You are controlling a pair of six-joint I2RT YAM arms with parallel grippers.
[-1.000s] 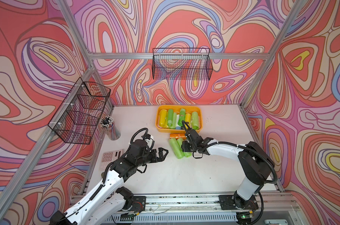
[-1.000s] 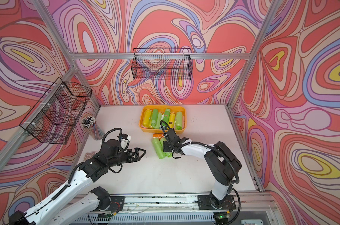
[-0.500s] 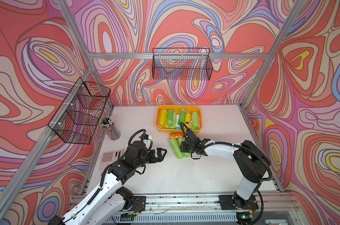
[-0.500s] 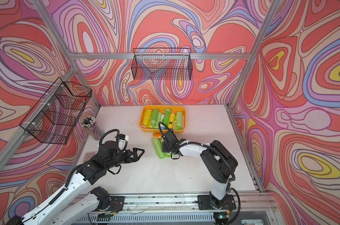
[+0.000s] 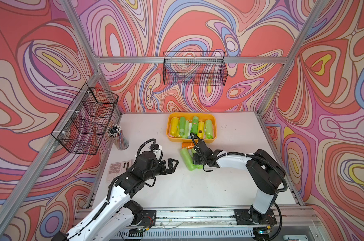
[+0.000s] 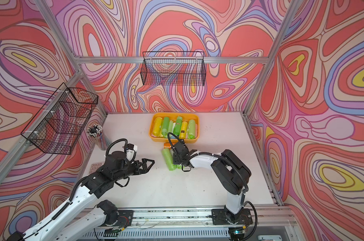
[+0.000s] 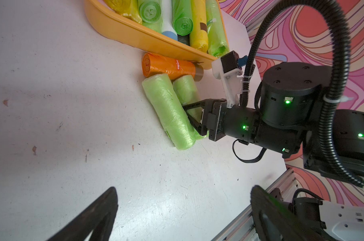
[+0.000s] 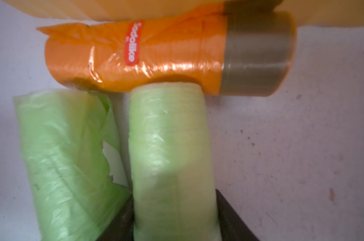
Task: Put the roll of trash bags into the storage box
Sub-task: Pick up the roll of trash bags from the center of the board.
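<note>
While lying on the white table point(image 5: 197, 187) near the shallow orange-yellow plastic storage box point(image 5: 169, 136), the pale green roll of trash bags point(image 8: 170, 135) (another green roll point(image 8: 62, 156) beside it) is pinched by the right gripper point(image 8: 173, 196); the left gripper point(image 5: 171, 164) is spread.

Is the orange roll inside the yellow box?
No, the orange roll lies on the table, right beside the box.

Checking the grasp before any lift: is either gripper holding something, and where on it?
The right gripper's fingers pinch the slimmer light-green roll near its end away from the orange roll; the left gripper is open, empty.
</note>
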